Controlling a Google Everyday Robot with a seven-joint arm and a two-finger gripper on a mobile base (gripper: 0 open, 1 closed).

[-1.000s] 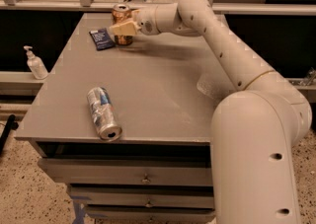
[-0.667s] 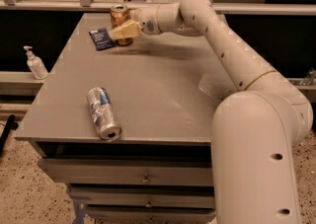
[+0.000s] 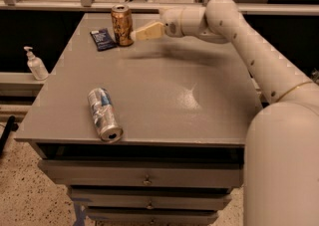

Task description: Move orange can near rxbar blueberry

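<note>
The orange can (image 3: 122, 25) stands upright at the far left of the grey table (image 3: 164, 95). The rxbar blueberry (image 3: 103, 39), a flat dark-blue wrapper, lies just left of the can, almost touching it. My gripper (image 3: 135, 34) is just to the right of the can, with its cream fingers (image 3: 148, 31) pointing at the can's side. It is open and holds nothing. The white arm reaches in from the right.
A silver-and-blue can (image 3: 104, 113) lies on its side near the table's front left edge. A white pump bottle (image 3: 35, 64) stands on a ledge left of the table. Drawers run below the table top. A rail runs behind the table.
My gripper was open at the orange can. It has drawn back to the right. The can stays standing beside the rxbar.
</note>
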